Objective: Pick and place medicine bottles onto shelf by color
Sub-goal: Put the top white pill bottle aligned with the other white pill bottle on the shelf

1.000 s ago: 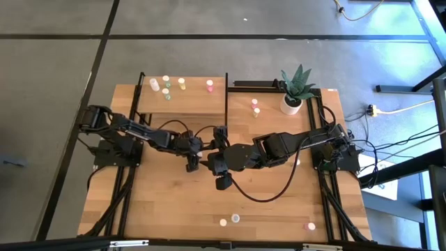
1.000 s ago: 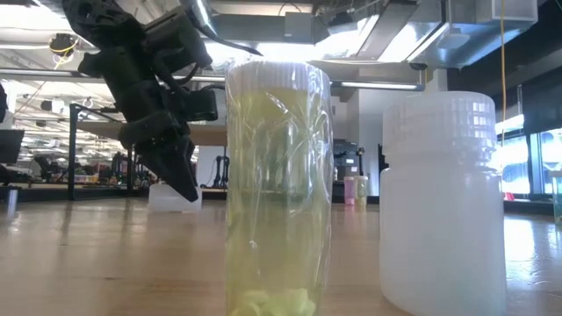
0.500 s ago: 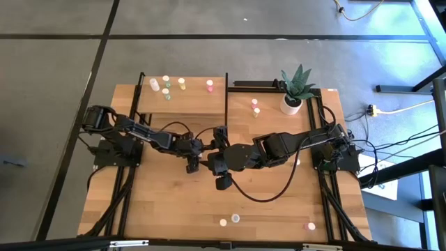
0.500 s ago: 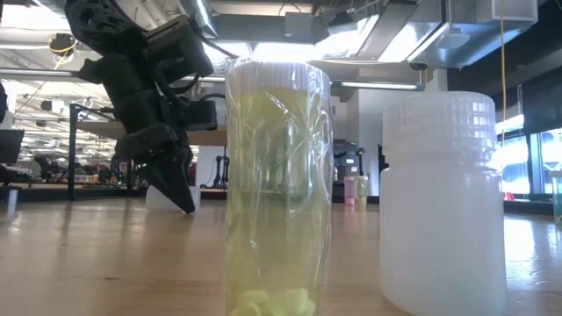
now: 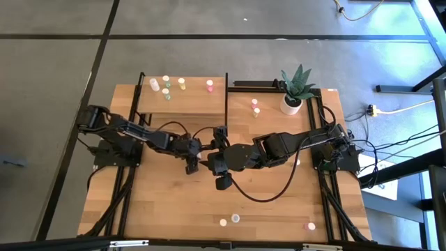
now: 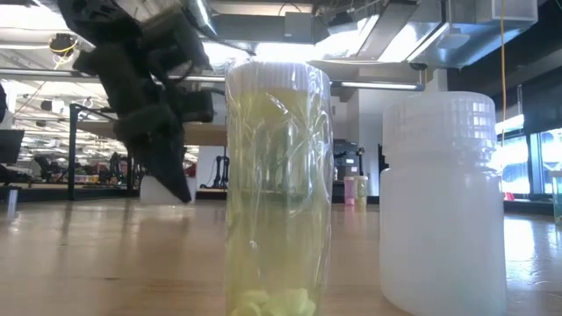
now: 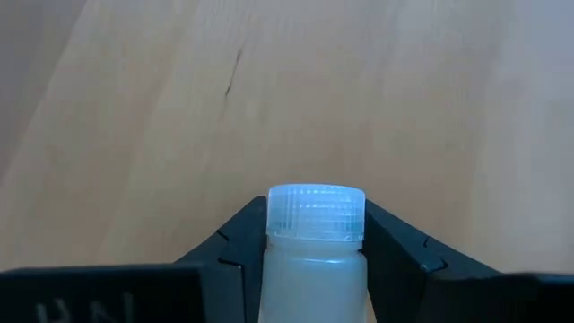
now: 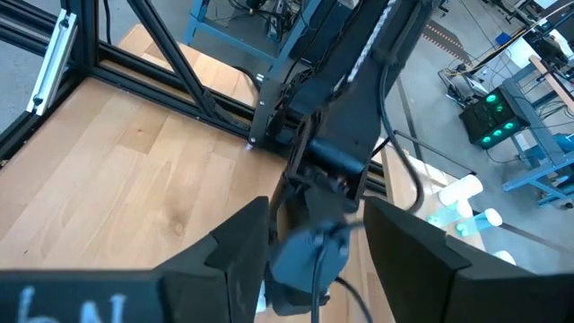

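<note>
High view: left hand point(image 5: 191, 164) at mid-counter, w/ bare light-wood counter point(image 5: 167, 202) open toward the near edge. Its two dark fingers point(image 7: 231, 247) flank a small whitish round bottle w/ ribbed white cap point(image 7: 317, 235), touching both sides. Right hand point(image 5: 222, 181) just beside, fingers parted, nothing held. Raised light-wood shelf point(image 5: 195, 104) w/ black posts sits at far-left edge.

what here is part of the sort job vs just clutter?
Job:
- medicine bottles on the shelf
- shelf
- white-capped bottle between the left end effector fingers
- loose bottles near the plant
- loose bottles at the near edge of the table
- right end effector, empty, facing the left arm

Clutter:
- potted plant
- cables off the table's right side
</note>
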Robot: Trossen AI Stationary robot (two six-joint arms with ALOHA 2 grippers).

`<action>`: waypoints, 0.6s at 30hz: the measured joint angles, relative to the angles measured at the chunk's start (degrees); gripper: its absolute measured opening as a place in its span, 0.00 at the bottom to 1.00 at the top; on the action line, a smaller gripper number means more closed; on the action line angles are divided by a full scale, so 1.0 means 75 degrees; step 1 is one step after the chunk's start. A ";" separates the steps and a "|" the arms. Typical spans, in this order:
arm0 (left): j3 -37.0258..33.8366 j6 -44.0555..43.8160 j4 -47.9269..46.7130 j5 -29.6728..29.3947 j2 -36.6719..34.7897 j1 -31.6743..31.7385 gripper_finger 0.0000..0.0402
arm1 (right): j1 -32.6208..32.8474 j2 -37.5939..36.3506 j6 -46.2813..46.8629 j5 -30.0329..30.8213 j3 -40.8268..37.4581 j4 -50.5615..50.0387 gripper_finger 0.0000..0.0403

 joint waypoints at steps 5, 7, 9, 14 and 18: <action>0.0003 -0.0310 -0.0032 -0.0324 -0.0824 -0.0351 0.32 | 0.0000 -0.0002 0.0000 0.0000 0.0000 0.0047 0.46; 0.0006 -0.0486 0.0007 -0.0532 -0.1244 -0.0548 0.32 | 0.0000 0.0000 0.0000 0.0000 0.0000 0.0053 0.46; 0.0003 -0.0716 -0.0025 -0.0849 -0.1690 -0.0775 0.32 | 0.0000 0.0000 0.0000 0.0000 0.0000 0.0065 0.46; -0.0009 -0.1048 0.0044 -0.2078 -0.2727 -0.1532 0.32 | 0.0000 -0.0001 0.0000 0.0000 0.0000 0.0081 0.46; -0.0416 -0.1642 0.0839 -0.3165 -0.3095 -0.2168 0.32 | 0.0000 0.0000 0.0000 -0.0001 0.0000 0.0082 0.46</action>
